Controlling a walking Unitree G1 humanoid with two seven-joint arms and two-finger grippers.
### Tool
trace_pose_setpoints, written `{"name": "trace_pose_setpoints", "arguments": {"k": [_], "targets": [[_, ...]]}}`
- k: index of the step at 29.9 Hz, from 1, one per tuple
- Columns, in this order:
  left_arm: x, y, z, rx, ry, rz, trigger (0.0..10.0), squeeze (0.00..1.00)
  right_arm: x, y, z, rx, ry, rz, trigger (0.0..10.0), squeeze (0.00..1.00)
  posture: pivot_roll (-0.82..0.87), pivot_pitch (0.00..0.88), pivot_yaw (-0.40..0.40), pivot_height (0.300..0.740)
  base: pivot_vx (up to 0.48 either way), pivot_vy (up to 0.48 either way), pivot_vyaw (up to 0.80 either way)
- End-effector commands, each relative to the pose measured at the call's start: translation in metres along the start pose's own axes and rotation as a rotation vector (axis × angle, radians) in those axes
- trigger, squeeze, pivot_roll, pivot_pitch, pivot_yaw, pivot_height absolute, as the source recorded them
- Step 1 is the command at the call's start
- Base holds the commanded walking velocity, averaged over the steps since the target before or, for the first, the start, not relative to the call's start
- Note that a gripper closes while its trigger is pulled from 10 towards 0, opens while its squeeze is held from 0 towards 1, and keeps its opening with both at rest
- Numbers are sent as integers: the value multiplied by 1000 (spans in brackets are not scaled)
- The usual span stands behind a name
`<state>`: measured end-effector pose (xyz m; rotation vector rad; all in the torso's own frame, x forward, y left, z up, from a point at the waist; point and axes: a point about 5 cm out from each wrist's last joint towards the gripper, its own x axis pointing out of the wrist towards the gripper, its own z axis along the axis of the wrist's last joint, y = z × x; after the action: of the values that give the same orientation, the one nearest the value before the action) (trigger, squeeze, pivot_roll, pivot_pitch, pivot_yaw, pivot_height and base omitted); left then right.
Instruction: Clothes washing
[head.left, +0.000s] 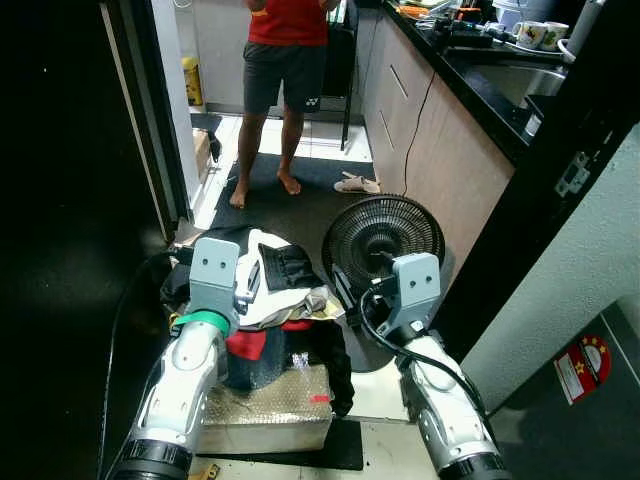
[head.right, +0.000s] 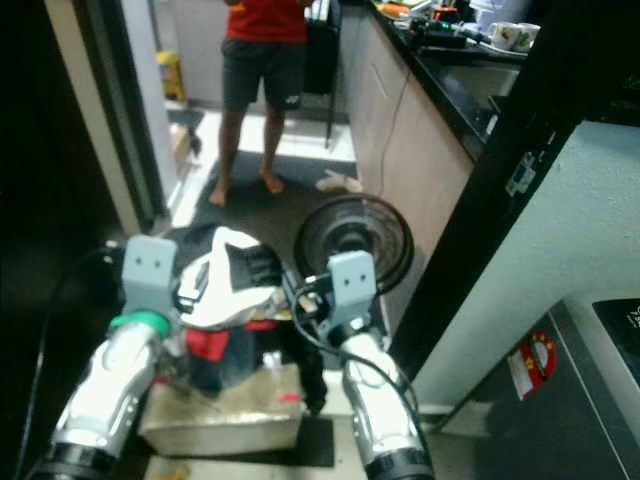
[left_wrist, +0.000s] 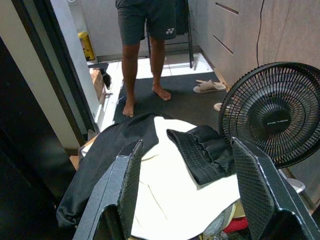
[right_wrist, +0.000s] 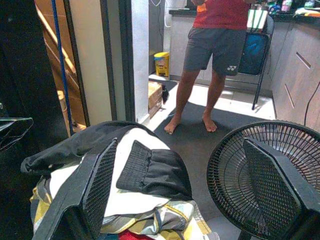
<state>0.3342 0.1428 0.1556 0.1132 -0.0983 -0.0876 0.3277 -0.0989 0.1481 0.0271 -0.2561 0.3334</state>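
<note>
A heap of clothes (head.left: 275, 300) lies on a bubble-wrapped box (head.left: 265, 408) right in front of me. On top are a white garment (left_wrist: 165, 195), a folded black piece (left_wrist: 200, 152) and a dark jacket (left_wrist: 107, 150), with red and yellowish cloth lower down. My left gripper (left_wrist: 187, 200) hovers open just above the white garment, holding nothing. My right gripper (right_wrist: 185, 200) is open too, over the heap's right side next to the fan, with nothing between its fingers (right_wrist: 97, 185).
A black floor fan (head.left: 383, 240) stands close to the right of the heap. A person (head.left: 285, 60) in a red shirt and dark shorts stands barefoot on the dark mat (head.left: 300, 200) ahead. A kitchen counter (head.left: 470, 90) runs along the right, a doorframe (head.left: 150, 120) on the left, and slippers (head.left: 355, 183) lie by the cabinets.
</note>
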Motion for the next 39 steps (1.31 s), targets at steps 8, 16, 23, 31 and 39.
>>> {"name": "trace_pose_setpoints", "arguments": {"k": [8,16,23,31,39], "targets": [[-1,8,2,14,-13,19,10000,0,0,-8,8,0,-40,-31,10000,0,30,0,-25,740,0,0,0],[5,16,16,34,-56,39,10000,0,8,-29,21,-23,-83,-88,10000,0,52,0,-23,740,0,0,0],[8,11,27,69,-96,4,10000,0,9,-34,30,-44,-118,-109,10000,0,56,0,-7,740,0,0,0],[4,20,42,67,-150,15,10000,0,13,-34,36,-38,-152,-117,10000,0,93,0,-15,740,0,0,0],[1,21,35,67,-127,30,10000,0,17,-32,30,-33,-127,-101,10000,0,99,0,-14,740,0,0,0]]}}
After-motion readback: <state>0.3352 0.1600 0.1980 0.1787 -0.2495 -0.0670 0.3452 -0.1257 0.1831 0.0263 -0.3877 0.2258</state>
